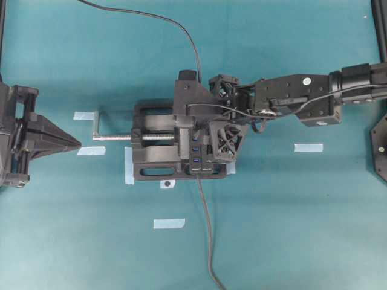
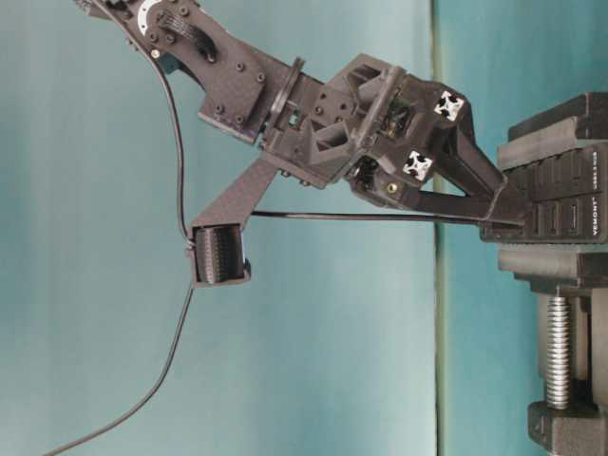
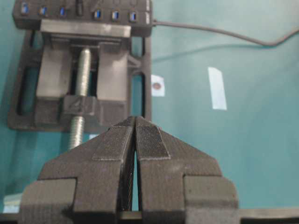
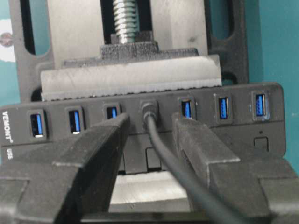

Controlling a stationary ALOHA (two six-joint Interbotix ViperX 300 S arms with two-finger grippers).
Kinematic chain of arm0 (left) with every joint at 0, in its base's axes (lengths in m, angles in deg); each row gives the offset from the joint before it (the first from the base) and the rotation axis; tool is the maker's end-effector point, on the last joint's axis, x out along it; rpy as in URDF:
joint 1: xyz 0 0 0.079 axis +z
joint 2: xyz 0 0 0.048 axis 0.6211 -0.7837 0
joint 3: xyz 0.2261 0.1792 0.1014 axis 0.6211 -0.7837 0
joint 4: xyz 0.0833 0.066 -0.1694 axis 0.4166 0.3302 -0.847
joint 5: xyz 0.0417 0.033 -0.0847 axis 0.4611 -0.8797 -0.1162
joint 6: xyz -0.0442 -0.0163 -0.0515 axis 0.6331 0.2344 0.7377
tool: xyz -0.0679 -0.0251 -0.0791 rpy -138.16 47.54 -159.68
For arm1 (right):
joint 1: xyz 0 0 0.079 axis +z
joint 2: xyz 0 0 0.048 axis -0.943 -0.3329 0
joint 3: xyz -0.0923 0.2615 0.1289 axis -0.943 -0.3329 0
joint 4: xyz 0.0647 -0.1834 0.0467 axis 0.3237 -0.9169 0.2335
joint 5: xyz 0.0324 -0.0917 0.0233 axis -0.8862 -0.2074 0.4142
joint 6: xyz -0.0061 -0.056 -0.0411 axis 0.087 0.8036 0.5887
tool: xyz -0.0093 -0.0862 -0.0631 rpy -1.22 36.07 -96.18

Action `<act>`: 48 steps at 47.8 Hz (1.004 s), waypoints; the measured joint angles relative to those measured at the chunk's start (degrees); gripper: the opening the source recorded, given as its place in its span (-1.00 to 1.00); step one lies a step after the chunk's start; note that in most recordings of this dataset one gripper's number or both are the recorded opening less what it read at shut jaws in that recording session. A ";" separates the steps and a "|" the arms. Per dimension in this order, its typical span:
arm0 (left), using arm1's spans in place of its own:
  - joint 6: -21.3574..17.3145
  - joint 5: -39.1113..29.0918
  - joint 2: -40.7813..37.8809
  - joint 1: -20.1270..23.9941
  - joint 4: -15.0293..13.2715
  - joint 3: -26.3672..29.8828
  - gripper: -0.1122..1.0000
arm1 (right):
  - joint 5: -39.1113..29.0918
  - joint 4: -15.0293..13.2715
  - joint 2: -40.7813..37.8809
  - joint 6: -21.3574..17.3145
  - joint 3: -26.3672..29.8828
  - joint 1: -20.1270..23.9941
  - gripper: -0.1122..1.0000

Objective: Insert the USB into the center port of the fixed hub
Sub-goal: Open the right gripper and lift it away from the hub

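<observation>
The fixed hub (image 4: 18, 140) is a black bar with blue ports, clamped in the vise. In the right wrist view the black USB plug (image 4: 149, 111) sits in the center port, filling the slot, with three blue ports on each side. Its thin cable (image 4: 173, 163) runs back between my fingers (image 4: 93, 144). My right gripper (image 4: 148, 122) is open, its jaws standing either side of the plug and apart from it. From above it hovers over the hub (image 1: 202, 171). My left gripper (image 1: 77, 143) is shut and empty, far to the left of the vise.
The black vise (image 1: 154, 142) with its silver screw and crank (image 1: 97, 127) holds the hub. A thicker grey cable (image 1: 207, 229) leaves the hub toward the near edge. Tape strips (image 1: 169, 223) lie on the teal mat.
</observation>
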 measured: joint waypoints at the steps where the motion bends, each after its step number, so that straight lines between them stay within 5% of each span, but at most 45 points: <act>1: 0.00 0.00 0.00 0.00 0.00 0.09 -0.80 | -0.09 -0.09 0.09 0.00 0.00 0.00 0.26; 48: 0.62 0.00 0.00 -0.09 0.00 0.00 -0.80 | 0.00 0.00 4.13 0.00 -0.79 0.09 0.26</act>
